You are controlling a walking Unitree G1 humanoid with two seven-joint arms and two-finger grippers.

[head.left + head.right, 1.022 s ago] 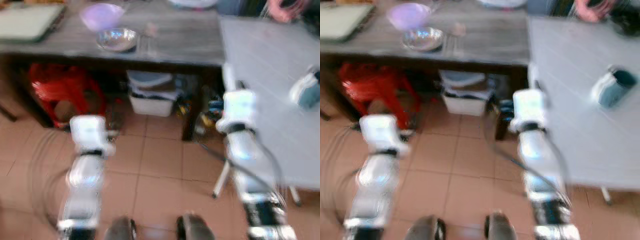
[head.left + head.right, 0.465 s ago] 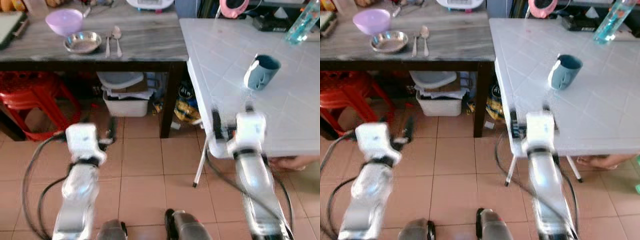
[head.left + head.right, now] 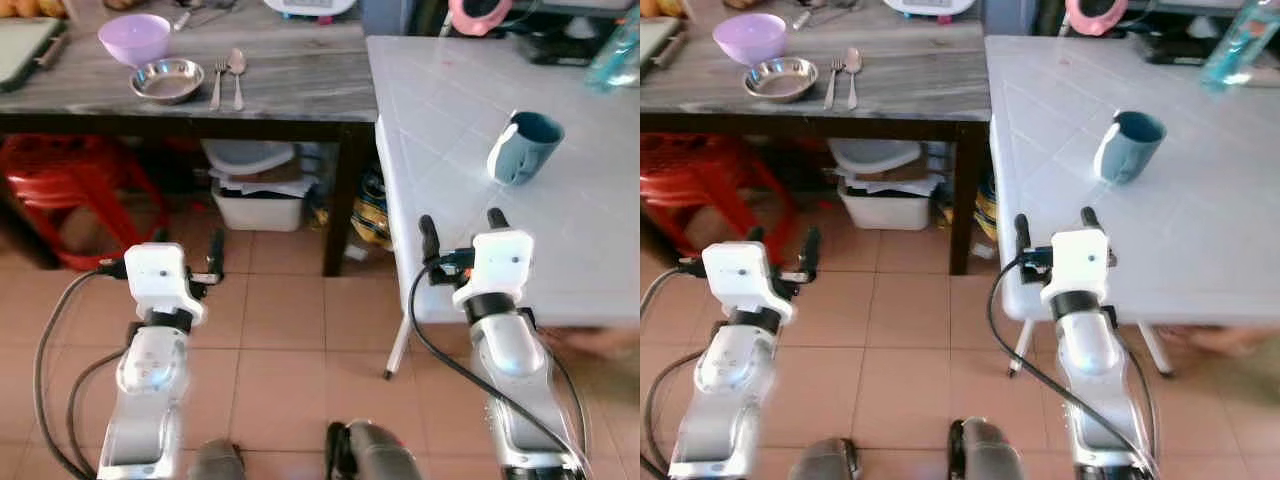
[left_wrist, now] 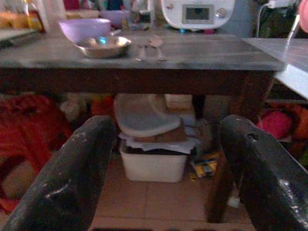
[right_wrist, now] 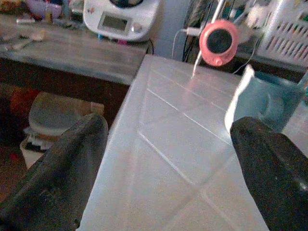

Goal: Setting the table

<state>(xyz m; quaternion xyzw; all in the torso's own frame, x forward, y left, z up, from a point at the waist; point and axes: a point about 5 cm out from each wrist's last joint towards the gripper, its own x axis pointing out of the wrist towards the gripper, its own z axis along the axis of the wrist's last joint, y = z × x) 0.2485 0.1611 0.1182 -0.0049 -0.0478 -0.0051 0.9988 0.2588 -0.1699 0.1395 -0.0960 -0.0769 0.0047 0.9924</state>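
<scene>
Since half a sec ago the head cam has steadied and both arms sit a bit lower in view; blur gone, things themselves look unmoved. Right gripper point(image 3: 458, 226) now hovers at the near edge of the white counter point(image 3: 470, 120), fingers spread wide, nothing between them. Left gripper point(image 3: 188, 245) hangs over the tiled floor point(image 3: 290, 330) in front of the dark wood counter point(image 3: 290, 85), fingers also spread, empty.

On the white counter: blue mug point(image 3: 523, 147), upright, well ahead of the right gripper, apart from it. Right wrist view shows same mug point(image 5: 264, 103) just inside the one finger point(image 5: 274, 168), w/ a pink round thing point(image 5: 219, 42) at the far end of the counter and a white appliance point(image 5: 120, 14) off on the wood counter.

On the wood counter, far side from the robot: purple bowl point(image 3: 134, 37), steel bowl point(image 3: 167, 80) just in front of it, then a fork point(image 3: 217, 82) and spoon point(image 3: 236, 75) lying side by side just beside the steel bowl. Left wrist view looks at these from low down: purple bowl point(image 4: 84, 29), steel bowl point(image 4: 102, 46), cutlery beside.

Under the wood counter: red plastic stool point(image 3: 65, 195), white bin point(image 3: 262, 205) w/ lids and papers stacked on top. Clear bottle point(image 3: 615, 50) at far right of the white counter, blurred. Black cables trail from both wrists.
</scene>
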